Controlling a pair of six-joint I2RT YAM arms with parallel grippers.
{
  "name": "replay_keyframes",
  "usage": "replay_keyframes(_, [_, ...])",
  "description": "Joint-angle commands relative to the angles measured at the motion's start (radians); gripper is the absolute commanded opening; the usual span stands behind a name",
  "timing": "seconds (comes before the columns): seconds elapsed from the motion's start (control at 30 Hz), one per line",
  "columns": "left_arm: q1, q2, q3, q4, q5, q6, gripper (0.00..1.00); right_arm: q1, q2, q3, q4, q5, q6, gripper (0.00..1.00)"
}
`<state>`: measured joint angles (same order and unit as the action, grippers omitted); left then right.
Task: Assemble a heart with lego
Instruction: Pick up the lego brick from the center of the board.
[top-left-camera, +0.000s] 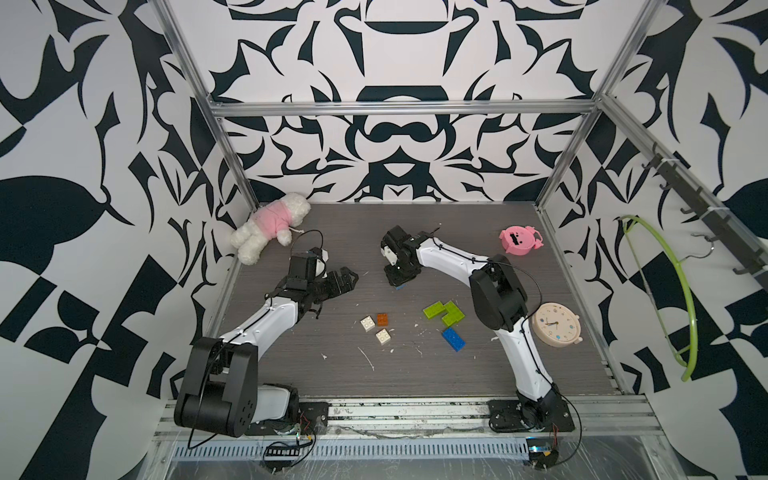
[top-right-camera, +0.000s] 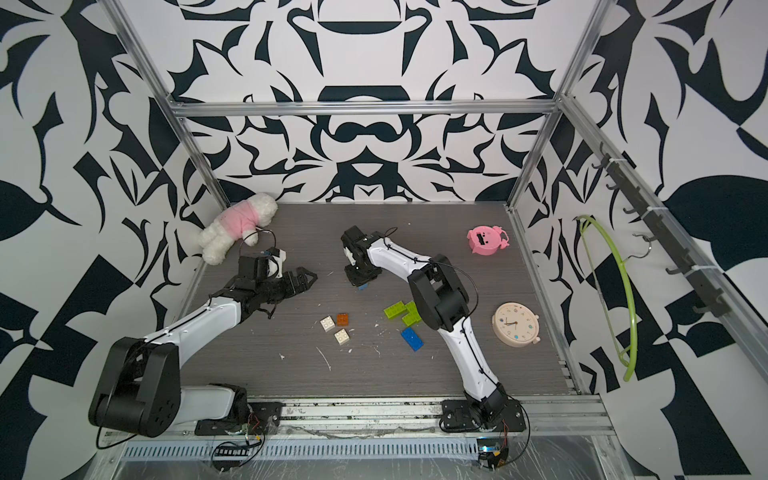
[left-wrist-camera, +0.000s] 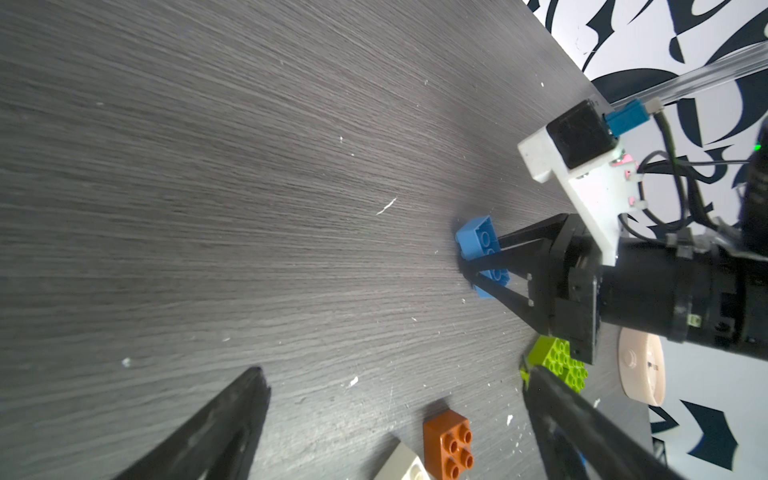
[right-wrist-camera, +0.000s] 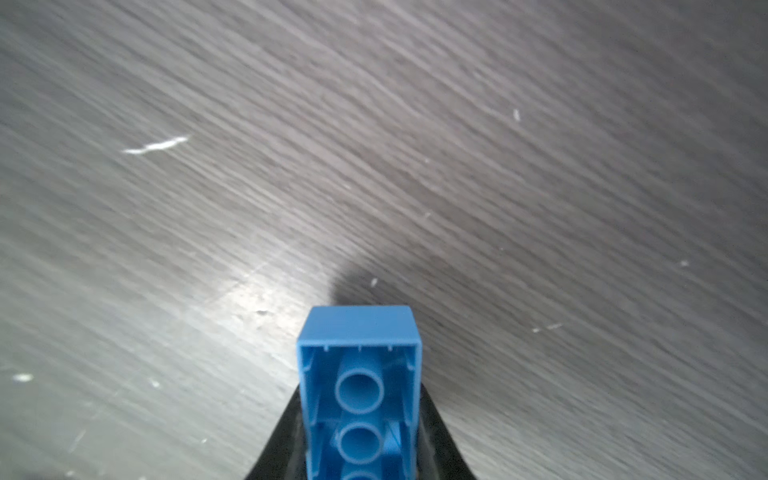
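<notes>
Right wrist view: the right gripper (right-wrist-camera: 357, 453) is clenched on a blue brick (right-wrist-camera: 358, 374), one jaw on each long side and the hollow underside with its round tubes facing the camera. The left wrist view shows the same brick (left-wrist-camera: 478, 239) tilted, with the jaw tips down at the desk (left-wrist-camera: 208, 187). Whether the brick's lower edge touches the wood is hard to tell from there.

Take the right gripper (top-left-camera: 399, 283) in a top view as the clock's centre, with the far wall at twelve. The left gripper (top-left-camera: 347, 279) hangs released at nine o'clock, jaws spread wide and holding nothing. Its two fingers (left-wrist-camera: 232, 419) frame the loose pieces in the left wrist view.

No heart is built. The lime-green bricks (top-left-camera: 444, 313) lie together in a stepped shape at four o'clock. A second blue brick (top-left-camera: 454, 338) lies just beyond them toward five. The orange brick (top-left-camera: 382, 319) sits near six, with a white brick (top-left-camera: 367, 323) beside it and another white brick (top-left-camera: 382, 336) just below it.

The right arm (top-right-camera: 436, 295) has its black elbow hanging over the green cluster's edge and hides part of it in a top view.

Farther out, a plush toy (top-left-camera: 270, 226) lies at ten o'clock and a pink pig toy (top-left-camera: 519, 241) at two. A cream clock (top-left-camera: 557, 324) lies between three and four. A green hanger (top-left-camera: 665, 291) hangs off the desk on the side wall.
</notes>
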<state>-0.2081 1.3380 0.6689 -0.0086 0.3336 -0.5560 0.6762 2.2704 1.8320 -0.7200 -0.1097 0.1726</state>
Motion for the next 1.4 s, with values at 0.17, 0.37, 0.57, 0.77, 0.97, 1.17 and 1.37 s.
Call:
replay_keyframes(0.17, [-0.006, -0.025, -0.028, 0.373, 0.251, -0.257, 0.99, -0.174, -0.401, -0.392, 0.617, -0.757, 0.365, 0.26])
replay_keyframes(0.37, [-0.086, -0.081, 0.008, 0.566, 0.246, -0.295, 0.99, -0.218, -0.39, -0.521, 1.339, -0.992, 0.971, 0.26])
replay_keyframes(0.57, [-0.098, -0.111, 0.03, 0.589, 0.214, -0.248, 0.99, -0.221, -0.338, -0.508, 1.744, -1.045, 1.307, 0.25])
replay_keyframes(0.77, [-0.106, 0.029, 0.15, 0.688, 0.283, -0.493, 1.0, -0.221, -0.34, -0.531, 1.783, -1.047, 1.329, 0.25])
replay_keyframes(0.97, [-0.139, -0.003, 0.227, 0.454, 0.257, -0.251, 0.99, -0.216, -0.341, -0.512, 1.801, -1.063, 1.359, 0.25])
replay_keyframes(1.17, [-0.135, 0.027, 0.335, 0.331, 0.218, -0.268, 0.89, -0.214, -0.348, -0.516, 1.791, -1.091, 1.354, 0.24])
replay_keyframes(1.37, [-0.139, 0.121, 0.415, 0.343, 0.323, -0.422, 0.56, -0.214, -0.356, -0.528, 1.791, -1.096, 1.346, 0.24])
